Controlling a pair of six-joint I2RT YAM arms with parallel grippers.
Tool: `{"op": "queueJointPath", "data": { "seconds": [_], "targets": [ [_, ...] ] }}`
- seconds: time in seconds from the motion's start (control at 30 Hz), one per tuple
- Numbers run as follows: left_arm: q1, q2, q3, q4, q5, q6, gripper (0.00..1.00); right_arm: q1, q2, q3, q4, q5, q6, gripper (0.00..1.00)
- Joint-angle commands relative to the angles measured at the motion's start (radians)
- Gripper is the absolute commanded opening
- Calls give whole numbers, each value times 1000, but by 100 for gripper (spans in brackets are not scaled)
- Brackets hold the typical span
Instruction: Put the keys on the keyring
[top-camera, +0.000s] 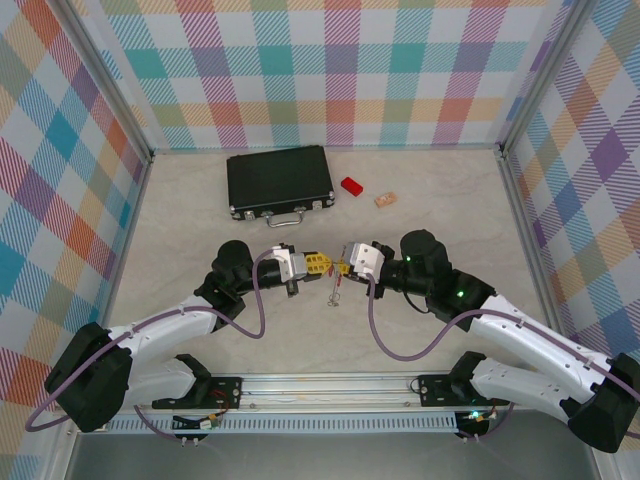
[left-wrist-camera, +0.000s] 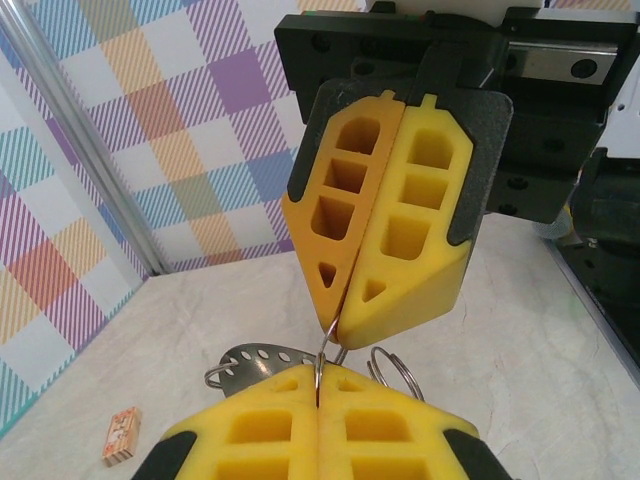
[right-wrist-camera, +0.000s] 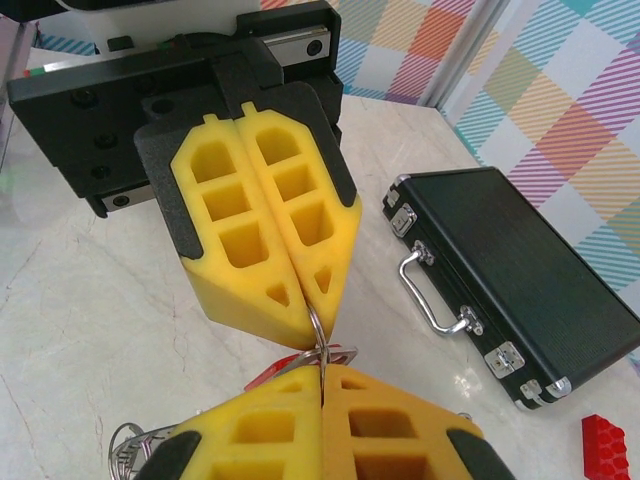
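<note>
My two grippers meet tip to tip above the middle of the table. The left gripper (top-camera: 316, 264) (left-wrist-camera: 318, 385) is shut, and a thin silver wire loop of the keyring (left-wrist-camera: 328, 348) runs into its jaws. My right gripper (top-camera: 346, 266) (right-wrist-camera: 322, 375) is shut on the same loop of the keyring (right-wrist-camera: 318, 325). A key's red head (right-wrist-camera: 272, 368) with a flat silver part peeks out just behind the right jaws. More silver rings and a perforated silver tag (left-wrist-camera: 250, 362) hang below the tips, and this hanging bunch (top-camera: 334, 291) reaches toward the table.
A closed black case (top-camera: 279, 180) (right-wrist-camera: 520, 265) with a silver handle lies at the back. To its right are a red block (top-camera: 351, 186) (right-wrist-camera: 608, 445) and a small wooden block (top-camera: 385, 200) (left-wrist-camera: 121, 436). Plaid walls enclose the table.
</note>
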Motion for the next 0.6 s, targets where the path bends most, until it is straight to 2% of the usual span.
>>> {"op": "queueJointPath", "data": {
  "seconds": [0.0, 0.57],
  "targets": [
    [-9, -9, 26, 9, -46, 26, 0, 12, -7, 26, 17, -107, 22, 0],
    [-22, 2, 17, 46, -23, 24, 0, 11, -4, 15, 62, -40, 97, 0]
  ]
}}
